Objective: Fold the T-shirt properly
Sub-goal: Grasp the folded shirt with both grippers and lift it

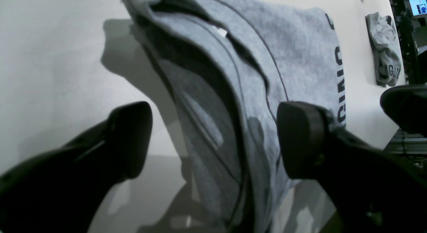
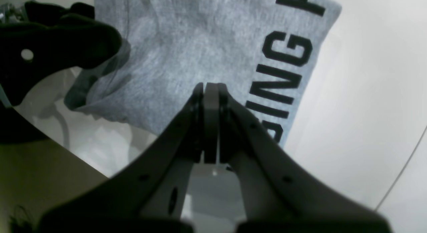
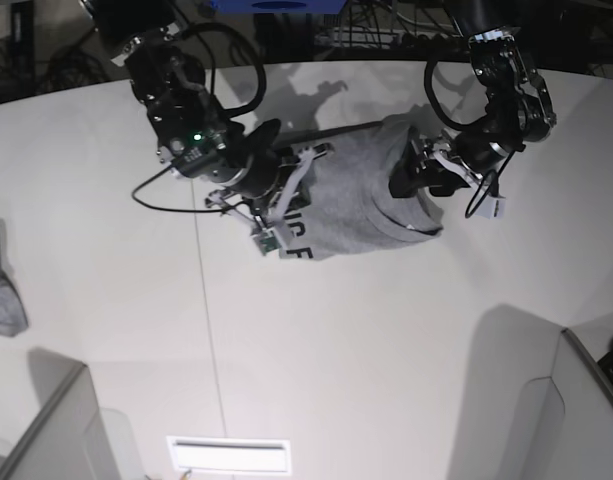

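Note:
The heather-grey T-shirt (image 3: 356, 200) lies bunched and partly folded on the white table (image 3: 336, 330), with black capital lettering (image 2: 283, 76) along one edge. My left gripper (image 1: 215, 139) is open, its fingers (image 1: 300, 139) standing either side of the shirt's layered, seamed edge (image 1: 233, 92) without closing on it; in the base view it (image 3: 414, 180) is at the shirt's right end. My right gripper (image 2: 210, 89) is shut, its tips over the plain grey cloth beside the lettering, with no cloth seen between them; in the base view it (image 3: 276, 190) is at the shirt's left end.
A much smaller grey cloth piece with dark print (image 3: 1, 285) lies at the table's left edge and also shows in the left wrist view (image 1: 383, 49). Grey panels stand at the lower left (image 3: 56, 420) and lower right (image 3: 576, 410). Cables and equipment line the far edge (image 3: 376, 30).

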Controlling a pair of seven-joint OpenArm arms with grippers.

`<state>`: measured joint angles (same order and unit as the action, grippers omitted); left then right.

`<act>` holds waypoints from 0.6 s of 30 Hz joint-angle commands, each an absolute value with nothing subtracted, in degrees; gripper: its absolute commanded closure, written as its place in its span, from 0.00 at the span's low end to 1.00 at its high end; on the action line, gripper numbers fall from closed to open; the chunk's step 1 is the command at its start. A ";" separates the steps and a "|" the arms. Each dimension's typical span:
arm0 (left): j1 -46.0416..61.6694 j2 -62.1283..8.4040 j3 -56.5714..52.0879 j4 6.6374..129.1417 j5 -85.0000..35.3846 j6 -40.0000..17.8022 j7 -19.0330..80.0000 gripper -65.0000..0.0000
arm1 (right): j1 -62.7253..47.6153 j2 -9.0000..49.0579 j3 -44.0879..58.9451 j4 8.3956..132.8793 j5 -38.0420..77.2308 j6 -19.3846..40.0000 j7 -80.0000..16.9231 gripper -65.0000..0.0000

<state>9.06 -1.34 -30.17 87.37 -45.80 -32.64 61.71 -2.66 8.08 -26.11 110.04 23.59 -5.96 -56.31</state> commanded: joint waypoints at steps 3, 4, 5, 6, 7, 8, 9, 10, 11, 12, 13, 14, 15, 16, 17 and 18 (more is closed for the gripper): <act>9.10 -1.89 -30.20 87.78 -44.26 -32.13 62.99 0.38 | -4.09 8.22 -21.67 111.16 23.34 -5.67 -51.74 1.00; 9.27 -1.89 -30.20 87.78 -44.26 -32.13 62.99 0.50 | -4.97 8.22 -20.18 111.16 23.34 -5.67 -50.24 1.00; 9.45 -1.89 -30.20 87.78 -44.26 -32.13 62.99 0.62 | -6.02 8.31 -18.59 111.16 23.34 -5.67 -48.92 1.00; 9.54 -1.89 -30.20 87.78 -44.26 -32.13 62.99 0.72 | -6.99 8.31 -16.84 111.16 23.34 -5.67 -48.04 1.00; 9.54 -1.98 -30.20 87.78 -44.18 -32.04 62.99 0.83 | -7.87 8.31 -14.99 111.16 23.34 -5.58 -47.08 1.00; 9.54 -1.98 -30.20 87.78 -44.09 -31.16 62.99 0.93 | -8.75 8.31 -13.32 111.16 23.34 -5.58 -46.46 1.00; 9.45 -2.07 -30.20 87.78 -43.56 -29.76 62.99 1.00 | -9.27 8.31 -12.09 111.16 23.34 -5.58 -46.02 1.00; 9.19 -2.07 -30.20 87.78 -42.59 -28.09 63.08 1.00 | -9.71 8.31 -10.86 111.16 23.34 -5.49 -45.85 1.00; 9.01 -2.07 -30.11 87.78 -41.63 -26.68 63.08 1.00 | -10.15 8.31 -9.80 111.16 23.34 -5.49 -45.76 1.00; 9.01 -2.07 -29.58 87.78 -40.66 -25.98 63.08 1.00 | -10.51 8.31 -8.66 111.16 23.34 -5.49 -45.76 1.00; 9.01 -2.15 -28.35 87.78 -39.87 -25.80 63.08 1.00 | -10.59 8.31 -7.87 111.16 23.34 -5.41 -45.76 1.00; 9.01 -2.77 -26.68 87.96 -39.08 -25.71 63.08 1.00 | -11.12 8.31 -6.99 111.16 23.34 -4.70 -45.76 1.00; 8.92 -3.74 -24.92 87.96 -38.55 -25.71 62.99 1.00 | -11.65 8.31 -5.85 111.16 23.34 -3.56 -45.76 1.00; 8.84 -4.53 -22.99 87.87 -38.20 -25.71 62.90 1.00 | -12.18 8.22 -4.53 111.60 23.34 -2.15 -45.76 1.00; 8.48 -5.23 -21.05 87.87 -38.20 -25.71 62.81 1.00 | -12.79 8.04 -3.30 112.04 23.34 -1.10 -45.76 1.00; 8.04 -6.46 -19.12 87.78 -38.20 -25.71 62.90 1.00 | -13.58 7.87 -1.98 112.40 23.34 -0.22 -45.76 1.00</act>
<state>7.97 -6.26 -19.14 87.50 -39.66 -25.89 61.39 -14.17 7.70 -2.09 111.15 22.94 -0.78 -46.72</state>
